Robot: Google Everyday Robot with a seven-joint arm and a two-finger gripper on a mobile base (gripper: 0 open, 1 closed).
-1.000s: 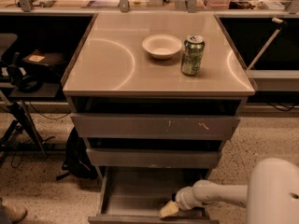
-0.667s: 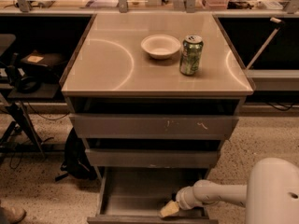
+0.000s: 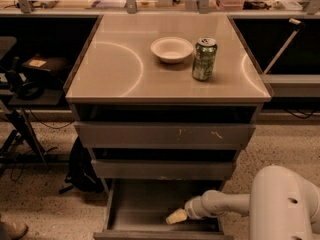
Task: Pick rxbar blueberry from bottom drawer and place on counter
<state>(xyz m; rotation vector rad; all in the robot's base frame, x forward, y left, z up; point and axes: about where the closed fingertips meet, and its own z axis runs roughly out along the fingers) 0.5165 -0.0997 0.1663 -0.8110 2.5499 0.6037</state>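
We see the bottom drawer (image 3: 135, 209) pulled out, its plain grey floor open to view. The gripper (image 3: 175, 217) sits inside the bottom drawer, low over the floor, toward the drawer's front and a little right of its middle. Its pale yellowish tip points to the drawer's left. We cannot tell whether the jaws are apart or together, nor whether they hold anything. The white arm (image 3: 225, 204) reaches into the drawer from its right side, and the rounded white body of the robot (image 3: 285, 204) stands just beside the drawer's right front corner.

We cannot make out the rxbar blueberry. The floor of the bottom drawer around the gripper is dim, and no dark bar shows clearly there.

Directly above the bottom drawer are two upper drawers (image 3: 165, 134), each with a flat grey front. The higher one juts out a little further than the lower. Topping the unit, well above the bottom drawer, is the glossy beige counter (image 3: 115, 79). On it stand a shallow white bowl (image 3: 171, 49) and, just beside the bowl, an upright green soda can (image 3: 204, 59). Both are roughly above the right half of the bottom drawer.

To the left of the bottom drawer a black bag (image 3: 82, 166) lies on the speckled floor.
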